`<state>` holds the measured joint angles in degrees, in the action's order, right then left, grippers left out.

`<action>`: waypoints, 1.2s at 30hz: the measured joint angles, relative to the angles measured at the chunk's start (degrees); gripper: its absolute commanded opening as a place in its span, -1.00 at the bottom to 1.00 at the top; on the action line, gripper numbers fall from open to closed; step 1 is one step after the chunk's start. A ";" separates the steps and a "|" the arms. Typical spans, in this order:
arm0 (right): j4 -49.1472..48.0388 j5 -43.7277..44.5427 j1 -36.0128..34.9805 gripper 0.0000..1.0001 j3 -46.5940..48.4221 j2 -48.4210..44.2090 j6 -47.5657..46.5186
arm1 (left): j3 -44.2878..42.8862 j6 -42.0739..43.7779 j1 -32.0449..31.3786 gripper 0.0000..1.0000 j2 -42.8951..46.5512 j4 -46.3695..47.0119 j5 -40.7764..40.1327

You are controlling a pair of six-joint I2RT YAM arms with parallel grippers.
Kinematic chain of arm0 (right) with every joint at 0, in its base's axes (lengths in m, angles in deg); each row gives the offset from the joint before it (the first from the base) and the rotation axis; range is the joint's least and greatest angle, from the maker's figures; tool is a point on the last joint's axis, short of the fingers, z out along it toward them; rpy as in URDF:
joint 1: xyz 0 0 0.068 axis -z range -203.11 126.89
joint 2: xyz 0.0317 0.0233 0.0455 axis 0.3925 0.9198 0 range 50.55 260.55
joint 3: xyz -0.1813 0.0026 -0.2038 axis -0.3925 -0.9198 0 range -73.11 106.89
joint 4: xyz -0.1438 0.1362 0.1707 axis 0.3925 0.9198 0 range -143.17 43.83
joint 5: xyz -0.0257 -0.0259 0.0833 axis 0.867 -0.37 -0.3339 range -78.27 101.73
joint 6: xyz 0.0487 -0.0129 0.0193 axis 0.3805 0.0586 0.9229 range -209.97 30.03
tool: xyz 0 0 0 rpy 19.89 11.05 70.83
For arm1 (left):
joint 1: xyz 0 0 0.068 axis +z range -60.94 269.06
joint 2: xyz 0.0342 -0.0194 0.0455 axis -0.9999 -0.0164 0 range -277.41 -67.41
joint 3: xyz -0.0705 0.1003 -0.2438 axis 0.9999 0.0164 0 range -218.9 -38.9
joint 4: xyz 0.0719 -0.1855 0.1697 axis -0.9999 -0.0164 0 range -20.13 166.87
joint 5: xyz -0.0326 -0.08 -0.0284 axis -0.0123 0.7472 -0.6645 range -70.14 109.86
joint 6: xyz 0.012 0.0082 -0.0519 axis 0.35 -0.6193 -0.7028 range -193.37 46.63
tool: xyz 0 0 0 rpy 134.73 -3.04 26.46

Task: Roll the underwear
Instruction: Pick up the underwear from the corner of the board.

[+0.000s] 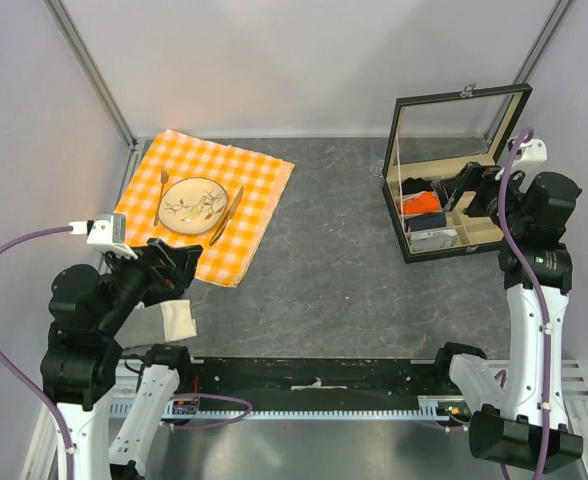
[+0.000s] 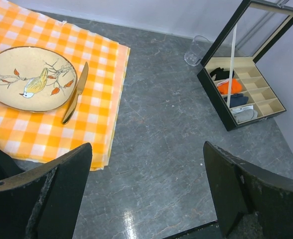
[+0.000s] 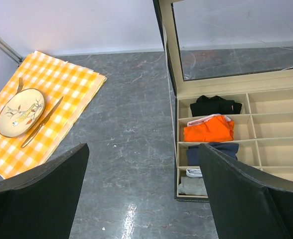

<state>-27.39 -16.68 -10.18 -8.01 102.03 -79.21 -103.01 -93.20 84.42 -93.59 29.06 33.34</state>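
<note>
The only marking you can make out is the painted bird on berry branches on the plate (image 1: 194, 205); no lettering is legible at this size. The plate sits on an orange checked cloth (image 1: 249, 170), with a fork (image 1: 162, 195) to one side and a knife (image 1: 224, 215) to the other. Under it all is a dark grey stone-look table (image 1: 334, 270), with pale walls all round and metal frame posts (image 1: 94, 70) in the corners.

Over on your right is the black box (image 1: 389, 190), its glass lid (image 1: 444, 130) standing up, and a clear cup (image 2: 196, 50) is just beside it. One column of cells is filled. From the lid outward they hold a black roll (image 3: 214, 105), an orange roll (image 3: 209, 130), a dark navy roll (image 3: 214, 151) and a grey bundle (image 3: 194, 185) with a white edge.

As for the underwear, I cannot tell you for certain which of these it is. The navy roll and the white-edged bundle are the closest matches.

Your left gripper (image 2: 147, 147) has its fingers wide apart over bare table, holding nothing. Your right gripper (image 3: 142, 149) is spread just as wide beside the box, also holding nothing.
</note>
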 measured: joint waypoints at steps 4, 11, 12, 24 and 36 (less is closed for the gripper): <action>0.00 -0.44 0.00 0.96 0.00 0.00 0.00 | 0.00 0.00 0.00 0.97 0.00 -0.15 -0.26; -0.07 -4.04 0.00 0.96 0.00 0.00 -0.55 | 0.00 0.00 0.00 0.98 0.07 -0.55 -1.40; -0.20 -5.31 0.00 0.96 -0.02 0.00 -1.18 | 0.00 0.00 0.00 0.98 0.02 -0.61 -1.55; -1.14 -17.20 -7.39 0.96 -4.26 0.83 -14.71 | 7.89 -0.31 0.00 0.97 -5.73 -0.76 -5.90; 0.96 -20.11 -12.35 0.96 -9.97 2.71 -26.10 | 9.79 -3.61 0.00 0.90 -22.34 0.13 -21.70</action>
<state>-26.42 -36.79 -22.53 -17.98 104.74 -105.31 -93.22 -96.81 84.42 -115.93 29.19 11.63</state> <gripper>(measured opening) 0.982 0.970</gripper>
